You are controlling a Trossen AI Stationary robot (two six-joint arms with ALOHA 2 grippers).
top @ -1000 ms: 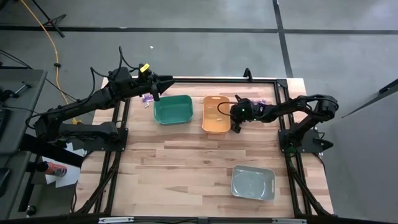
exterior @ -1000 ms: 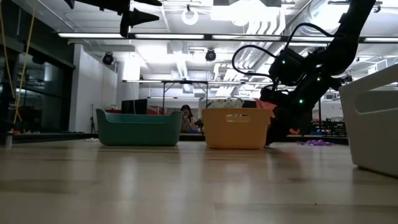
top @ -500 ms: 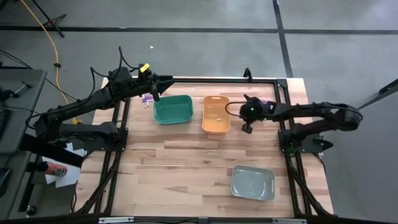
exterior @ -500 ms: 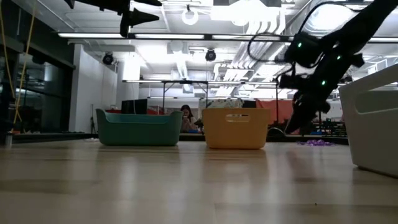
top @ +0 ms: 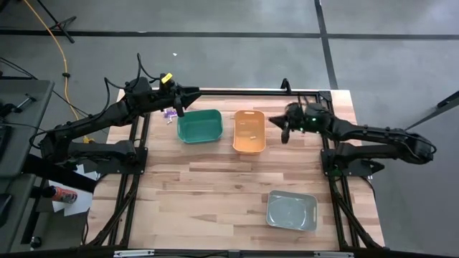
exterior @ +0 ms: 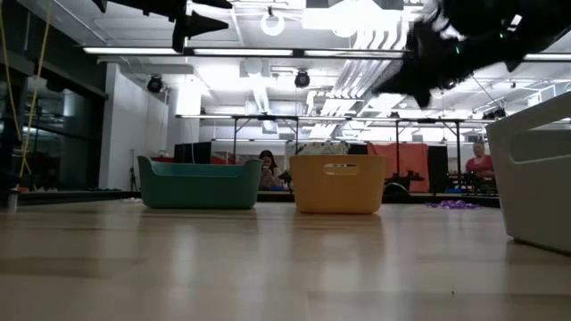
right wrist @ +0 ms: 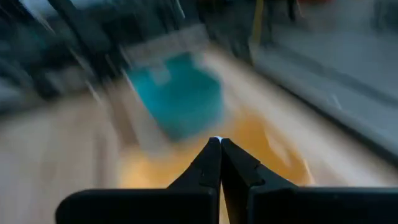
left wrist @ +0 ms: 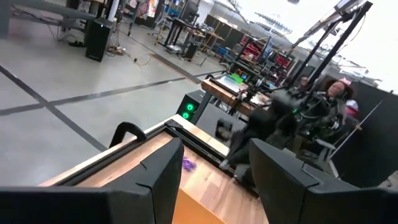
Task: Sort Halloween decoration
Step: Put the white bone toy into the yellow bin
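Purple decoration pieces (exterior: 457, 203) lie on the table right of the orange bin (top: 249, 131); they also show as purple decoration pieces (left wrist: 188, 165) in the left wrist view. More small pieces (top: 169, 113) lie left of the green bin (top: 199, 126). My right gripper (top: 281, 127) hangs high above the table just right of the orange bin, pointing at it, shut with a tiny whitish speck (right wrist: 216, 139) at its tips. My left gripper (top: 188, 93) waits open, high over the far left corner of the green bin, with nothing between its fingers. My right gripper pinches a tiny whitish piece (right wrist: 216, 139) between its two fingers, at their very ends. The fingers reach nearly level from the table's right side toward the orange bin. The piece is lifted clear of the table; the blur hides its shape.
A grey bin (top: 291, 211) stands near the front right. The black frame rail (top: 244, 92) runs along the far edge. Bare wood lies between the far bins and the grey one. People (exterior: 268, 168) sit in the room beyond.
My right gripper has risen from the table beside the orange bin's right wall, high above the bins. It has drawn back a little toward the table's right edge and tipped from pointing steeply down to nearly level.
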